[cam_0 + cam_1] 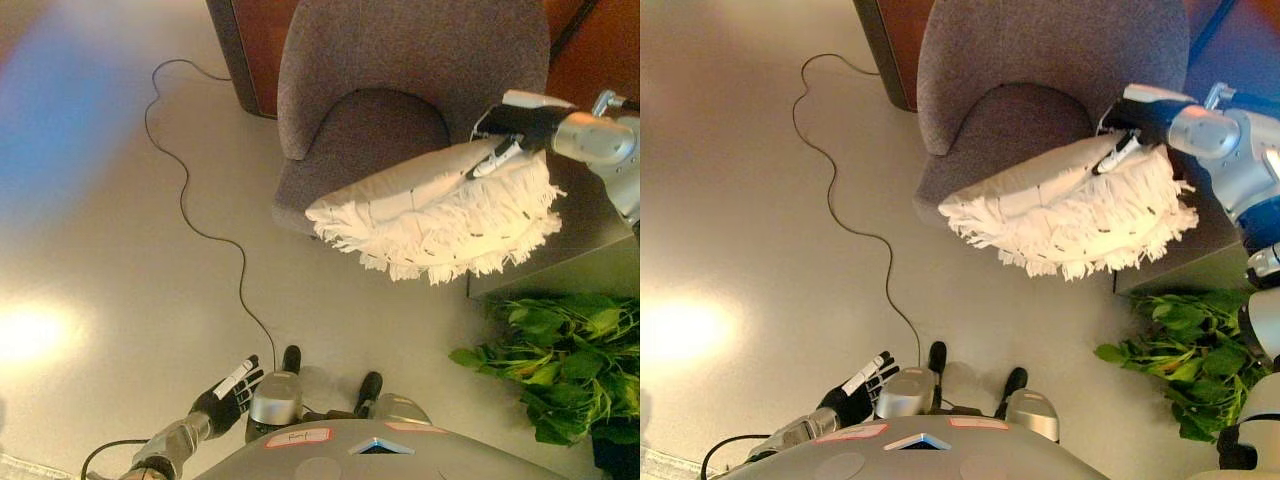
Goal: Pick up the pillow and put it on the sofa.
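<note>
Item 1, the pillow [440, 215]: you are seeing a cream-white cushion with a shaggy fringe all round its edge, hanging in the air in the right centre of the frame, tilted so that its smooth panel is facing up and to the left. Its lower fringe is overhanging the front edge of the seat and the floor below it, and it is not lying flat on anything. Item 2, the right hand [512, 135]: it is coming in from the upper right of the frame, and its dark fingers are curling over the pillow's upper right edge and pinching it, 1 white-tipped finger [1118, 152] lying across the fabric. Item 3, the sofa [400, 80]: a grey-purple upholstered seat with a curved back is filling the upper centre of the frame, its seat cushion showing just behind and left of the pillow. Item 4, the left hand [228, 393]: it is hanging low in the lower left of the frame, well apart from the pillow, fingers straight and loosely spread, holding nothing. Item 5, the floor [120, 280]: pale and glossy, it is taking up the whole left half of the frame. Item 6, a leafy green plant [560, 355] is showing in the lower right corner, below the pillow.
</note>
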Robot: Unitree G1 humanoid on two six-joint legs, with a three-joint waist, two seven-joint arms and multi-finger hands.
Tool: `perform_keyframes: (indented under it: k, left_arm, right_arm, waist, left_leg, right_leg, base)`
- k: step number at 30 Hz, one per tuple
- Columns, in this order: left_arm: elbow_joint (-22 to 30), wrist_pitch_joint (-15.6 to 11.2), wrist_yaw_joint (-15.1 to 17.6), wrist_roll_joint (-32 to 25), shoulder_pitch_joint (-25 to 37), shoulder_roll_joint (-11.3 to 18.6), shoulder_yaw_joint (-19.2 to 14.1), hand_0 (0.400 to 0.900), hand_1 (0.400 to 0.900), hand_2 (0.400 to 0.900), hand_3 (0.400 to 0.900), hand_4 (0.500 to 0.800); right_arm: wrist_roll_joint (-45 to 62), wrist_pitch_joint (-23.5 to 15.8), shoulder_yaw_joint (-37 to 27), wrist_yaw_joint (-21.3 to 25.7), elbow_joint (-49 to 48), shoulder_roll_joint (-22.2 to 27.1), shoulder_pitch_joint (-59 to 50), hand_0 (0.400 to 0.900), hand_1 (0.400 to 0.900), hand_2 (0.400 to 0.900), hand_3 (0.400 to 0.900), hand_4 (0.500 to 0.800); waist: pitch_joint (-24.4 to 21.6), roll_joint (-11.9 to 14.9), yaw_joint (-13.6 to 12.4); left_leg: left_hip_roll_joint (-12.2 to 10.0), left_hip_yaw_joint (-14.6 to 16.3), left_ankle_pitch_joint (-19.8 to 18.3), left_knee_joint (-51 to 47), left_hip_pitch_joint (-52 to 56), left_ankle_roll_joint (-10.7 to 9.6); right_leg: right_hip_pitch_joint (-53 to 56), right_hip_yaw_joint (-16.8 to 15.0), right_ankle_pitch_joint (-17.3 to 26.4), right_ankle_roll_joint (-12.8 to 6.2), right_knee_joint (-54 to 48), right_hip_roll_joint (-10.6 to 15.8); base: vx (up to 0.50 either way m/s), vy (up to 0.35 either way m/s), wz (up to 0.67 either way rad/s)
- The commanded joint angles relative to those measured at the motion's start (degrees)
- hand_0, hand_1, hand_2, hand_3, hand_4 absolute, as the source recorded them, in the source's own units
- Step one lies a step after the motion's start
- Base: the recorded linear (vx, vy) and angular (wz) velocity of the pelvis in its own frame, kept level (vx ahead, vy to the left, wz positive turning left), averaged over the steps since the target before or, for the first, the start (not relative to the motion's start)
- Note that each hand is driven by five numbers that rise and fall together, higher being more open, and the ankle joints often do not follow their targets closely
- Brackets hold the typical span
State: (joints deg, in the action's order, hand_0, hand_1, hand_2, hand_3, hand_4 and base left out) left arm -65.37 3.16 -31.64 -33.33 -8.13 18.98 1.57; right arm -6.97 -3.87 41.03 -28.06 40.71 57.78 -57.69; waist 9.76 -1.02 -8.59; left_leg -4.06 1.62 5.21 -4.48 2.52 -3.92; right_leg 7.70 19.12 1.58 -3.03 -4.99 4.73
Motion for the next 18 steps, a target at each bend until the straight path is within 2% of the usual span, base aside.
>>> perform_keyframes:
  k: [1,5,8,12,18]
  left_arm:
    - [-1.83,-0.53,-1.98,2.85,-1.76,1.23,4.01,0.900,0.900,0.900,0.900,0.800]
    - [-1.74,-1.66,-2.41,3.04,-1.66,0.75,5.64,0.900,0.900,0.900,0.900,0.800]
    - [-0.85,-2.07,-2.79,1.86,-0.44,1.04,7.46,0.900,0.900,0.900,0.900,0.800]
    - [0.62,-3.51,-3.76,-1.43,2.62,1.82,9.51,0.900,0.900,0.900,0.900,0.800]
    - [3.55,-4.25,-4.76,-2.83,2.26,2.82,9.94,0.900,0.900,0.900,0.900,0.800]
  right_arm:
    - [6.73,-1.36,0.95,4.00,5.65,0.88,-18.00,0.400,0.400,0.400,0.400,0.500]
    - [6.85,-1.31,1.37,4.43,12.11,-1.30,-20.37,0.400,0.400,0.400,0.400,0.500]
    - [7.27,0.96,2.15,6.21,16.04,-2.46,-23.04,0.400,0.400,0.400,0.400,0.500]
    - [8.27,4.64,4.88,10.42,22.00,-3.46,-28.96,0.400,0.400,0.400,0.400,0.500]
    - [9.36,7.79,5.69,11.00,26.50,-2.63,-32.77,0.400,0.400,0.400,0.400,0.500]
  waist:
    - [-6.97,4.08,-3.19]
    - [-6.54,3.80,-4.67]
    - [-5.27,3.31,-5.91]
    - [-1.35,1.95,-7.22]
    - [2.15,-0.44,-8.76]
  left_leg:
    - [1.61,2.27,-4.93,0.29,0.09,-1.08]
    - [1.88,0.88,-4.62,0.33,-0.45,-1.03]
    - [2.08,-0.54,-3.99,0.31,-2.31,-1.01]
    - [2.52,-2.75,-2.59,-0.01,-6.52,-0.86]
    - [2.84,-4.57,-1.59,0.06,-9.57,-1.20]
  right_leg:
    - [-1.07,1.35,-2.17,-1.33,0.42,0.33]
    - [-1.01,1.88,-2.03,-1.26,0.19,0.31]
    - [-2.28,2.35,-1.79,-1.18,0.22,0.44]
    - [-5.66,2.55,-1.21,-1.15,0.18,0.73]
    - [-7.89,3.15,-1.25,-0.91,0.59,1.10]
  base:
    - [0.12,-0.013,0.23]
    - [0.09,-0.022,0.23]
    - [-0.06,-0.042,0.26]
    - [-0.22,-0.056,0.21]
    - [-0.10,-0.034,0.14]
